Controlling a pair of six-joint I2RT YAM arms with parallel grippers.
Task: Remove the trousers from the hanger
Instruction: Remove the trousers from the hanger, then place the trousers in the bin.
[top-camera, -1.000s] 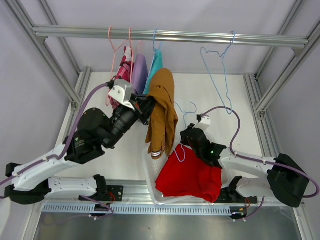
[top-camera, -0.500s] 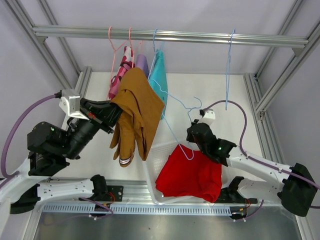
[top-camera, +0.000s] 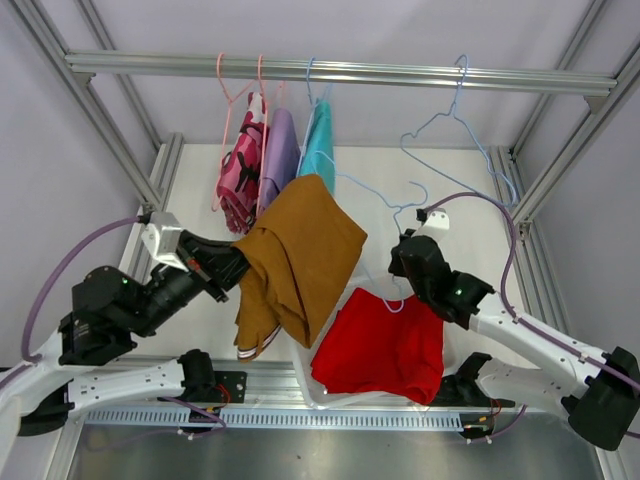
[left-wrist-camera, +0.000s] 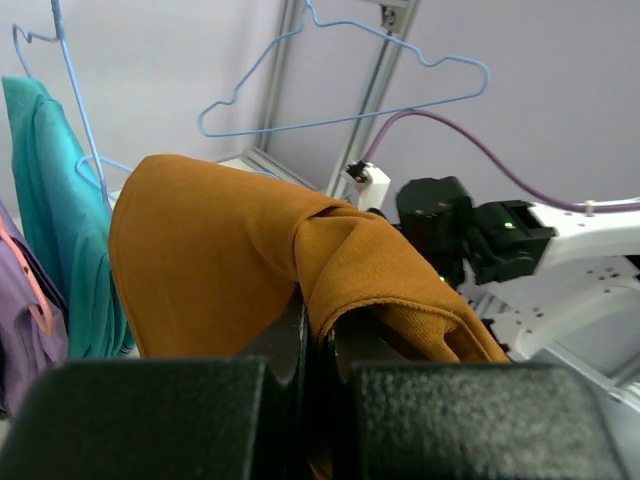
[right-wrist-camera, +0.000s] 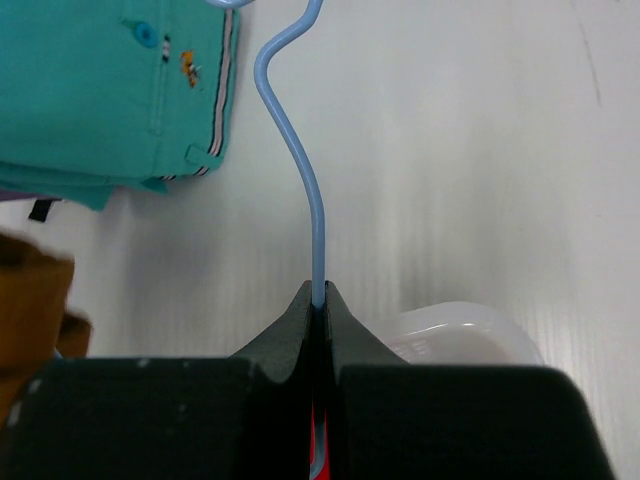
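- Trousers (top-camera: 300, 255): five counted in the top view, one of each colour
- Three hang off the rail (top-camera: 330, 72) at upper centre, packed side by side: pink camouflage (top-camera: 238, 175), lilac (top-camera: 279, 150), teal (top-camera: 320, 140)
- Mustard-brown pair: mid-frame, off the rail, draped from the left hand (top-camera: 235, 272), with its lower end hanging beside the tub rim
- Red pair (top-camera: 385, 345): heaped in a clear tub (top-camera: 300, 350) at lower centre, on the white surface (top-camera: 450, 170)
- Hangers: two pink hooks (top-camera: 222, 75) on the rail and three blue wire ones. One blue carries the teal pair, one is an empty hanger (top-camera: 455, 120) at upper right, and one is the loose hanger (top-camera: 385, 200) held by the right hand (top-camera: 400, 255)
- Left hand: clamped tight on a fold of the mustard cloth. Only the left wrist view shows the pinch itself, and it also takes in the empty hanger and the right arm; the red pair is not seen there
- Right hand: closed on the loose hanger's wire. The right wrist view shows the wire nipped between the fingertips (right-wrist-camera: 300, 310), a button and striped band on the teal pair at upper left, and the tub rim at lower right
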